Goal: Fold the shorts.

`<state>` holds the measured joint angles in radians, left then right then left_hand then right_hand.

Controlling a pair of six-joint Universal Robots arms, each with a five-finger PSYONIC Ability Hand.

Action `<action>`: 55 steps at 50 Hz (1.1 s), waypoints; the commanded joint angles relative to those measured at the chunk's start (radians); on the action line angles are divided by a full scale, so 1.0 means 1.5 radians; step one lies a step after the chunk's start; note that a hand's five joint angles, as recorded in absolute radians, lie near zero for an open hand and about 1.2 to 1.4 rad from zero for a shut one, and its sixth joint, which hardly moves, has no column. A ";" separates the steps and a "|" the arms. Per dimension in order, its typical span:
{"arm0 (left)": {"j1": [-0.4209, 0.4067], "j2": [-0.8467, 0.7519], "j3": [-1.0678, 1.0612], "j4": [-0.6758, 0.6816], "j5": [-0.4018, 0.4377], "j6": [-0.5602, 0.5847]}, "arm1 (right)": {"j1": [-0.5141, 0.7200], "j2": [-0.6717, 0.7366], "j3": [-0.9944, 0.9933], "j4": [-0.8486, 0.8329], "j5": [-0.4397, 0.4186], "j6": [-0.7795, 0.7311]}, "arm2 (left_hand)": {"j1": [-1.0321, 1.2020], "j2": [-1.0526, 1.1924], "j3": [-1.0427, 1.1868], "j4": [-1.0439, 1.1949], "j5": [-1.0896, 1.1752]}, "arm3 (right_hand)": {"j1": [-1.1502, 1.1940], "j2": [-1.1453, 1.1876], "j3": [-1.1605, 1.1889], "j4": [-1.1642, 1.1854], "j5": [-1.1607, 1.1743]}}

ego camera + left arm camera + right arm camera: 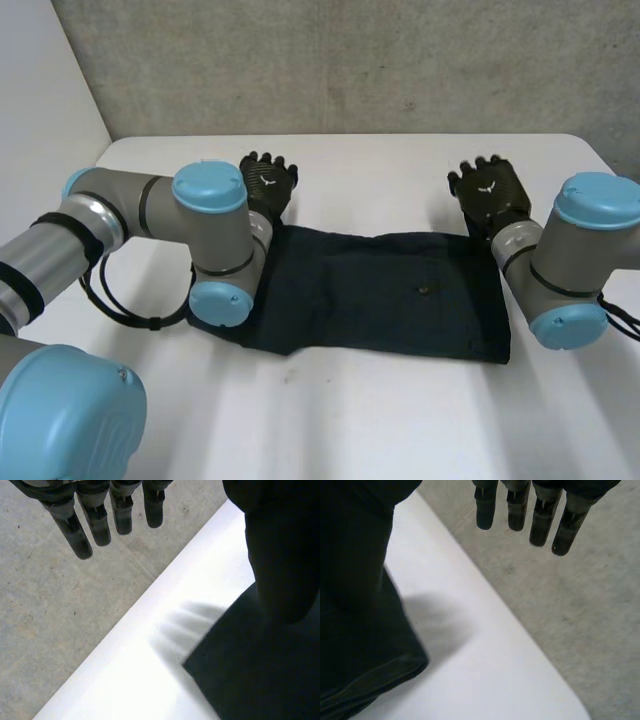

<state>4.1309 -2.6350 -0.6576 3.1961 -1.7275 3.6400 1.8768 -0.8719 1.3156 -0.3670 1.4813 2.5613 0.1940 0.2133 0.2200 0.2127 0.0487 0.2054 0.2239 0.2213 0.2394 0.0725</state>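
Dark navy shorts (380, 290) lie flat on the white table (400, 180), folded into a wide strip with a small button right of the middle. My left hand (268, 183) hovers past the strip's far left corner, fingers (95, 525) straight and holding nothing; that corner (240, 665) lies under its palm. My right hand (489, 187) hovers past the far right corner, fingers (540, 520) straight and holding nothing; the shorts' hem corner (380, 670) lies beneath its palm.
A grey concrete wall (350, 60) rises behind the table's far edge. Bare white tabletop (380, 420) stretches in front of the shorts. My left arm's wrist (218, 300) rests over the shorts' left end.
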 commanded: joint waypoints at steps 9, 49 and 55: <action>0.016 0.275 -0.330 -0.046 0.005 -0.115 | -0.047 -0.254 0.242 0.199 -0.042 0.215 | -0.013 -0.026 -0.030 -0.025 -0.032 | 0.012 -0.001 0.001 -0.011 -0.016; 0.046 0.502 -0.616 -0.045 0.025 -0.192 | -0.234 -0.334 0.420 0.156 -0.098 -0.068 | -0.013 -0.026 -0.030 -0.025 -0.032 | 0.794 0.782 0.783 0.771 0.766; 0.052 0.534 -0.641 -0.042 0.027 -0.192 | -0.200 -0.349 0.364 0.190 -0.092 -0.227 | -0.013 -0.026 -0.030 -0.025 -0.032 | 0.794 0.782 0.783 0.771 0.766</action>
<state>4.1996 -1.8892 -1.5804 3.1307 -1.6902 3.3516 1.5320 -1.3674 1.9366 -0.1361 1.3396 2.4449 0.1940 0.2017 0.2136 0.2061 0.0478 0.9032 1.1768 1.1739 1.1904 0.9433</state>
